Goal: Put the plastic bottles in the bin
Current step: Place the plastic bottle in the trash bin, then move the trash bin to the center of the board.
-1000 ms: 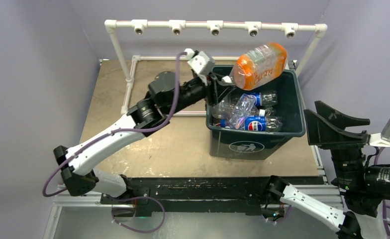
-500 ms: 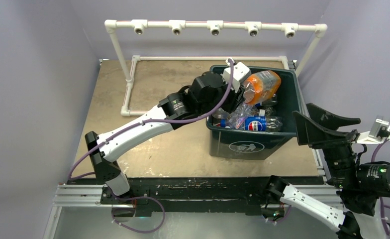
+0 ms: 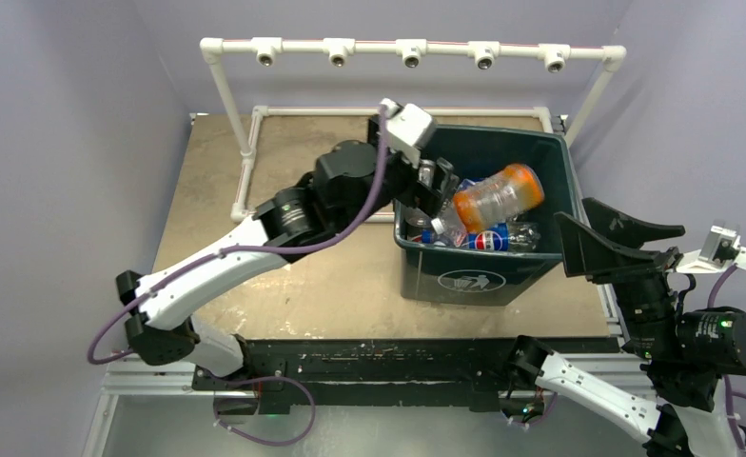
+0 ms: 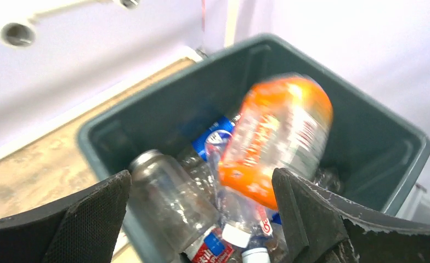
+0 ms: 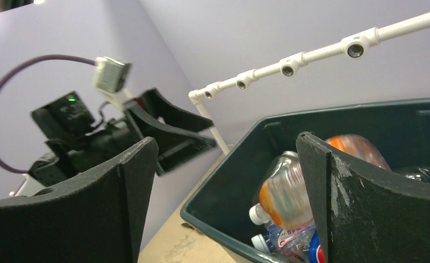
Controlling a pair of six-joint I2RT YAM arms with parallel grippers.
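Note:
The dark green bin (image 3: pixel 415 249) stands at the table's right and holds several plastic bottles. An orange bottle (image 3: pixel 498 197) lies loose on top of the pile, blurred in the left wrist view (image 4: pixel 276 142). Beside it are a clear bottle (image 4: pixel 169 197) and a blue-labelled bottle (image 3: pixel 488 240). My left gripper (image 3: pixel 438 193) hangs open over the bin's left rim (image 4: pixel 147 98), nothing between its fingers (image 4: pixel 92 219). My right gripper (image 3: pixel 577 217) stands open just right of the bin, empty. From there I see the bin's rim (image 5: pixel 213 233) and the orange bottle (image 5: pixel 289 192).
A white pipe frame (image 3: pixel 412 48) with sockets spans the back, with a low pipe rail (image 3: pixel 255 143) on the tan table (image 3: pixel 303 276). Purple walls close in on three sides. The left gripper (image 5: pixel 169 131) shows in the right wrist view.
The left gripper carried the orange bottle over the bin, then opened. The bottle dropped onto the pile, and the left arm pulled back left. The right gripper shifted slightly left.

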